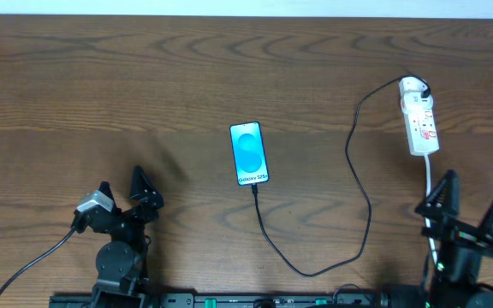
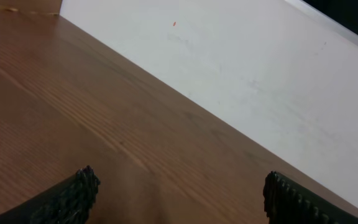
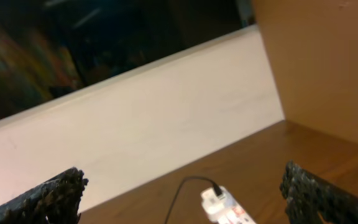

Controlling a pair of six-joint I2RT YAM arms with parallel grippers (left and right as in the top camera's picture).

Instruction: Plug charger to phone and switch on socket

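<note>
The left gripper (image 1: pixel 121 182), fingers wide and empty, sits folded at the near edge of the table (image 1: pixel 58 85), well left of the phone (image 1: pixel 250 154). The charger (image 1: pixel 369 210) loops from the phone's near end to the socket (image 1: pixel 419 115), lying just beyond the wide-open right gripper (image 1: pixel 476 192), which is raised high.

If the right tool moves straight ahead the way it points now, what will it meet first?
Most likely the white wall beyond the table; the socket lies below the open right tool's path, at the bottom of its view. The depth is unclear.
</note>
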